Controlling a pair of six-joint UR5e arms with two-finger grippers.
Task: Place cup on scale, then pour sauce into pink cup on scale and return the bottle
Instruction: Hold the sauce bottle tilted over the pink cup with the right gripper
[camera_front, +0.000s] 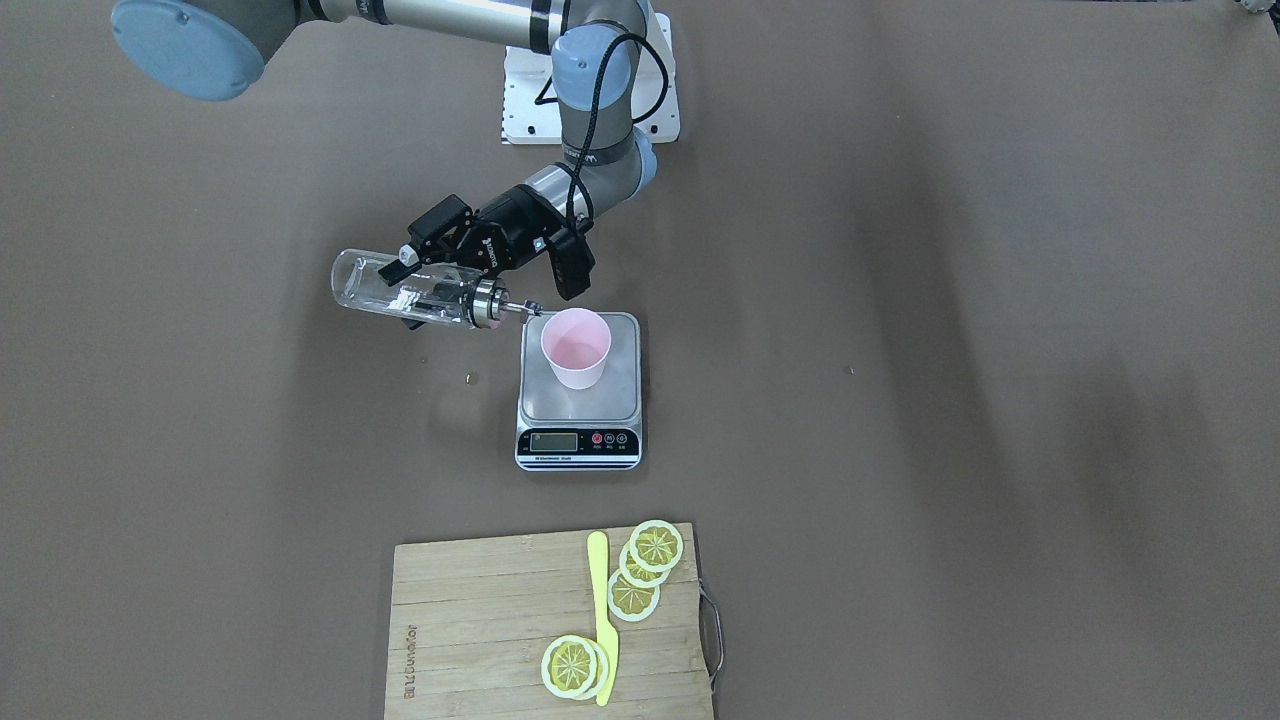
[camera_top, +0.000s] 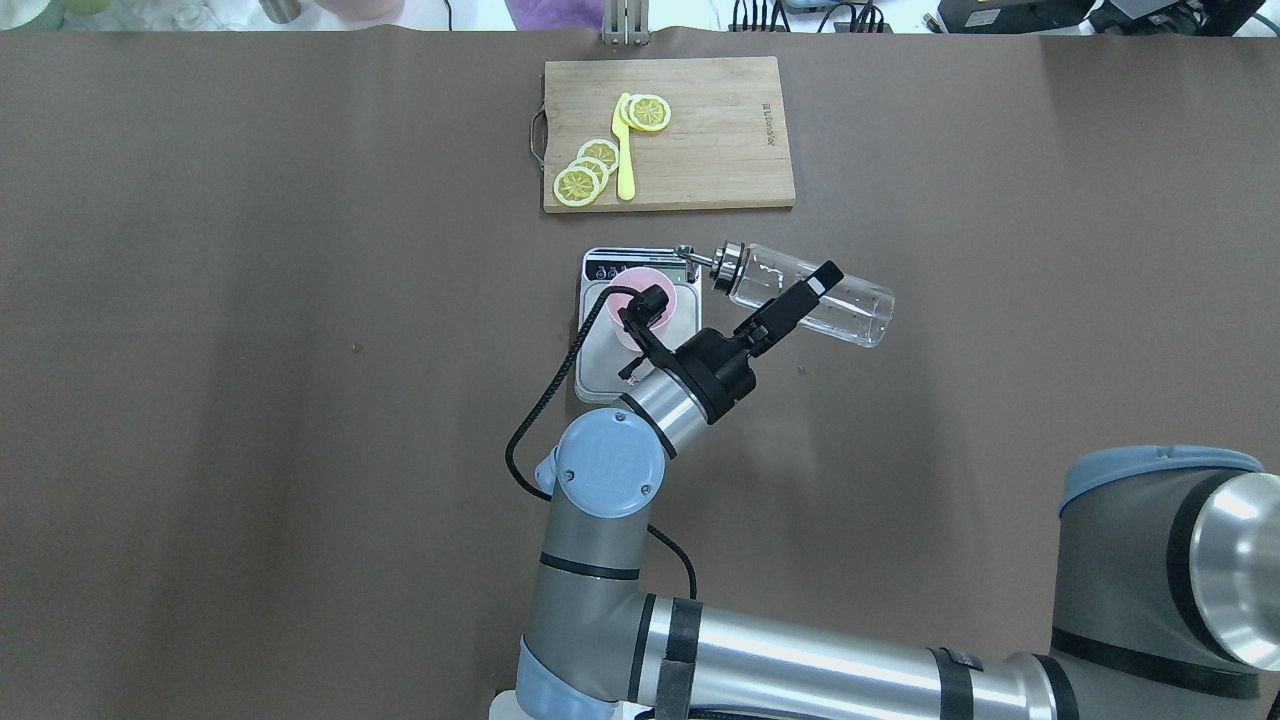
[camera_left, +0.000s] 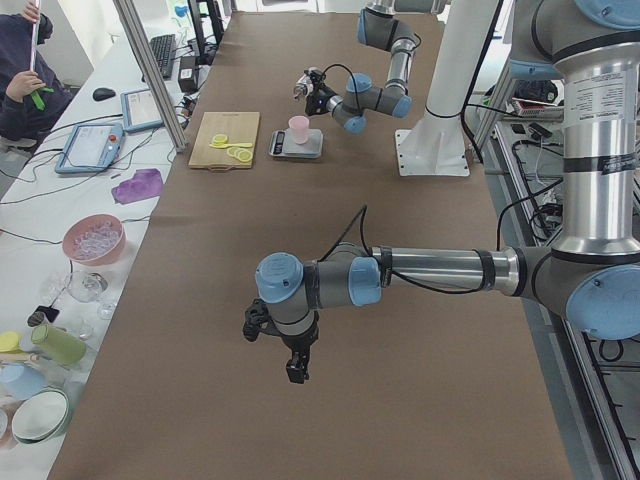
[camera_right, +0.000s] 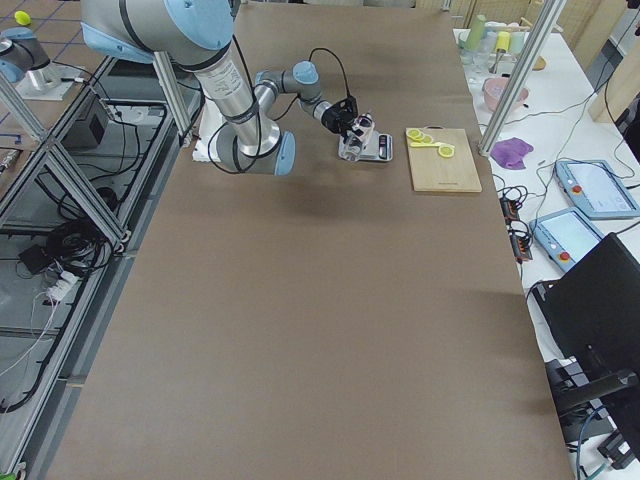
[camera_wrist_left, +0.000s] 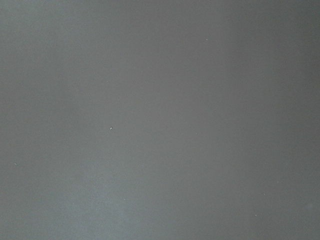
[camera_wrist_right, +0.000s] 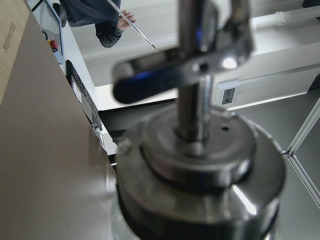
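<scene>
Though nearly level, clear metal-spouted bottle (camera_front: 358, 282)

1. The cutting board (camera_front: 480, 620) is showing a burned-in brand along one edge, reading something like "Joyoung"; the characters after it are too small.
2. The scale (camera_front: 578, 400) is carrying tiny white print on its front strip, unreadable.
3. The right arm's blue joint cap (camera_top: 610, 462) is displaying no readable logo.

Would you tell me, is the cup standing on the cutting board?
No, the cup stands on the scale, apart from the cutting board.
</scene>
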